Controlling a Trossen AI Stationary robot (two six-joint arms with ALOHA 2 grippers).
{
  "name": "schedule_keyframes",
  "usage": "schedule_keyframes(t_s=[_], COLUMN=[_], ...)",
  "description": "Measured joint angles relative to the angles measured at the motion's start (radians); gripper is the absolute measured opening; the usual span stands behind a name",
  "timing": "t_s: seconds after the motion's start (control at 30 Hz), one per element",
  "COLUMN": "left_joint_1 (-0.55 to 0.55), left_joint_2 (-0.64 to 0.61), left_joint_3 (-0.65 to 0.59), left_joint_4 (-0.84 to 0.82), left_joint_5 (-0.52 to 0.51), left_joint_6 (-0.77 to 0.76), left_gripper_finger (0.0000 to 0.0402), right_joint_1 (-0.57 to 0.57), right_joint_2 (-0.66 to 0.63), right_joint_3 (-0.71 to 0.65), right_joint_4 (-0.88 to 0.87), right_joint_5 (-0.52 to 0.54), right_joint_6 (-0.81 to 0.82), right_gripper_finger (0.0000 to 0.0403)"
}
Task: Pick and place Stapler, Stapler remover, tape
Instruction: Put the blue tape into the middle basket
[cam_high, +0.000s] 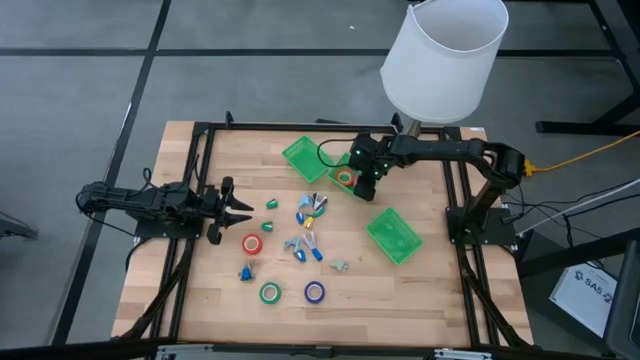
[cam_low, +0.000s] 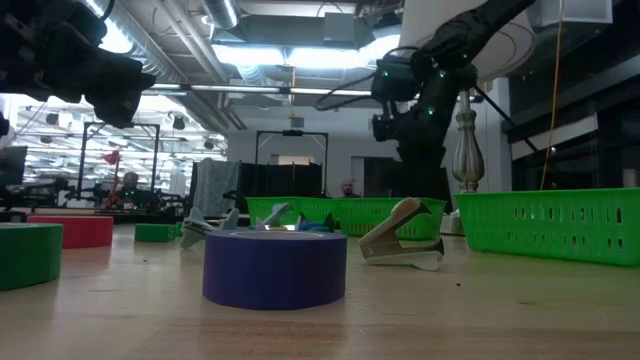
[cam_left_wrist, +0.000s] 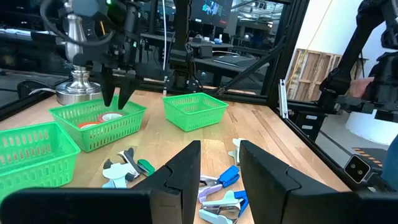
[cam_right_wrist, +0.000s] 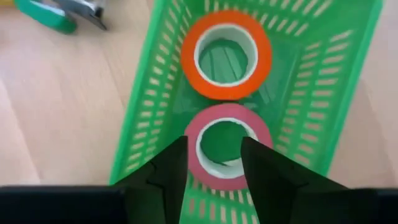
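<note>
My right gripper (cam_right_wrist: 213, 163) hangs over the middle green tray (cam_right_wrist: 348, 93), fingers (cam_right_wrist: 163, 171) parted with nothing between them. Directly under them a pink tape roll (cam_right_wrist: 231, 174) lies flat in the tray, touching an orange tape roll (cam_right_wrist: 226, 54) beside it; I count those two as placed. My left gripper (cam_high: 232, 200) waits at the desk's (cam_high: 420, 290) left edge, fingers apart and empty. Still loose on the desk: a red tape roll (cam_high: 252, 243), a green roll (cam_high: 270, 293), a blue roll (cam_high: 315, 292), and a scatter of small blue and green staplers or removers (cam_high: 310, 225) in the middle. By my reckoning, most of the job remains.
</note>
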Motion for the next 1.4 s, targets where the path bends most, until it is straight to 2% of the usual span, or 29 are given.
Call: schedule_keyframes(t_s=[0.27, 0.63, 0.93, 1.4], left_joint_1=[0.0, 0.0, 0.0, 0.0], left_joint_2=[0.0, 0.0, 0.0, 0.0], left_joint_3=[0.0, 0.0, 0.0, 0.0], left_joint_4=[0.0, 0.0, 0.0, 0.0], left_joint_5=[0.0, 0.0, 0.0, 0.0], left_joint_6=[0.0, 0.0, 0.0, 0.0], left_gripper_finger=[0.0107, 0.0107, 0.0107, 0.0107], right_joint_1=[0.053, 0.201, 0.35, 0.562], right_joint_2=[-0.001, -0.002, -0.002, -0.002], right_joint_3=[0.152, 0.292, 0.309, 0.309], right_joint_4=[-0.072, -0.069, -0.057, -0.057], right_joint_5=[0.0, 0.0, 0.0, 0.0], right_joint_6=[0.003, 0.095, 0.208, 0.205], right_gripper_finger=[0.0147, 0.0146, 0.0146, 0.0146])
